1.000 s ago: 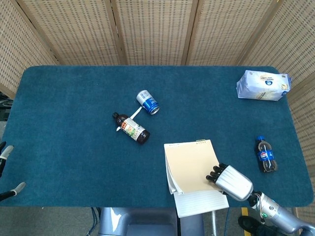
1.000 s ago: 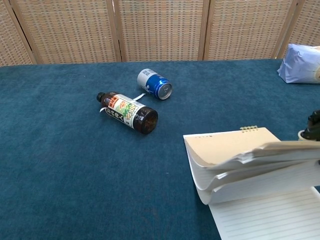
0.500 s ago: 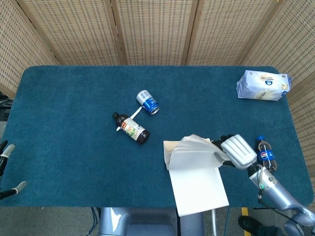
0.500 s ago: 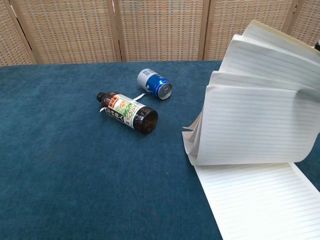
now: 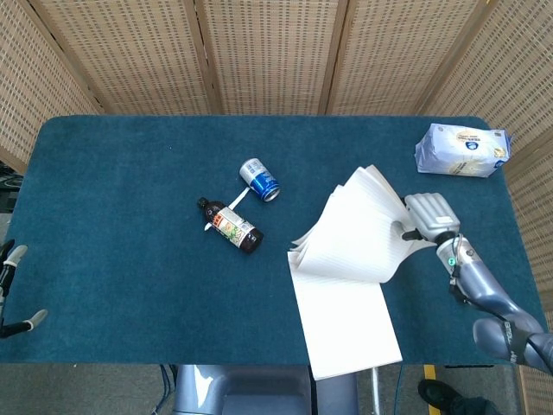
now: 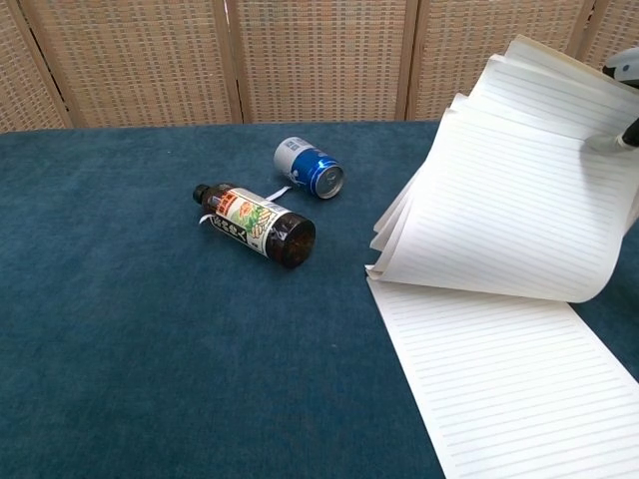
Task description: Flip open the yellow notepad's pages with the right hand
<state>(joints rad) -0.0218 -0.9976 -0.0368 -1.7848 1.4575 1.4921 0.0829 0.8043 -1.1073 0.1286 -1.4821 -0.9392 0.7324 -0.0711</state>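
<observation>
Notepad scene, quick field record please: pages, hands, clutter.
notepad: open, one lined sheet flat, near table edge
pages: stack lifted and fanned, curled over toward the far side
right hand: holds the lifted pages at their right edge
left hand: only fingertips show at left edge, off the table
bottle: brown, on its side
can: blue, on its side
packet: white, far right corner

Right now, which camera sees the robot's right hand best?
The head view. It shows the whole right hand from above, holding the lifted pages of the notepad over the blue table. The chest view catches only a sliver of that hand at its top right edge, mostly cut off by the picture's edge.
</observation>
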